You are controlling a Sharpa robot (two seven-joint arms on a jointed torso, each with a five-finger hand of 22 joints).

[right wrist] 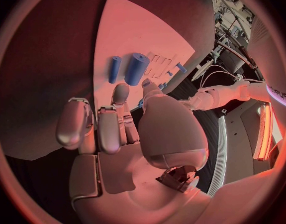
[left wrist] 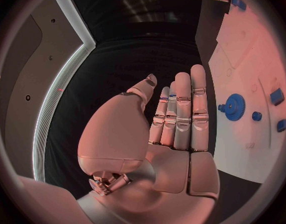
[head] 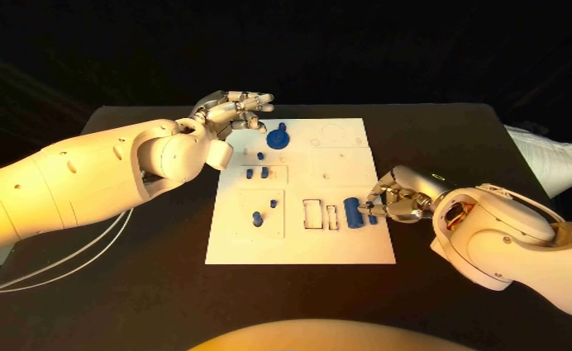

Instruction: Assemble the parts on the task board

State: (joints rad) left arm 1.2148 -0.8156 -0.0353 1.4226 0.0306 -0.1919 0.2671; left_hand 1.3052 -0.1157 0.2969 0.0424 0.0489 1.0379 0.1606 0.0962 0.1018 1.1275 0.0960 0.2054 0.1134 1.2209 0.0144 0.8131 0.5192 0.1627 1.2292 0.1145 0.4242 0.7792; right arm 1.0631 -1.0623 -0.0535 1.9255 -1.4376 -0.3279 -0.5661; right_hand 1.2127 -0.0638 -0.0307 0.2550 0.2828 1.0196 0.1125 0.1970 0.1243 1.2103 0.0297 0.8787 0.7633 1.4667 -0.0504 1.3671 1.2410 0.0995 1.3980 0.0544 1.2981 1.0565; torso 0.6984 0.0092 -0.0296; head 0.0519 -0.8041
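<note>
Head view, task board (head: 298,244): white plate carrying blue parts.
Left hand (head: 232,111): at board's far left corner, fingers spread, empty.
Right hand (head: 393,198): at board's right edge beside the blue cylinder (head: 353,211), apparently empty, fingers apart.

Task board (head: 304,239): white, with faint grey outlines of recesses. Tabletop (head: 143,285): black.
Parts: all blue. Gear (head: 278,138), upper middle of the head view: blue, toothed rim. Large cylinder (head: 353,209) and thin cylinder (head: 372,219) at the board's right edge: blue. Small pegs (head: 258,219) at centre left: blue.
Left robot hand (head: 235,109): silver. Right robot hand (head: 393,199): silver. Arms (head: 83,173): white.
</note>
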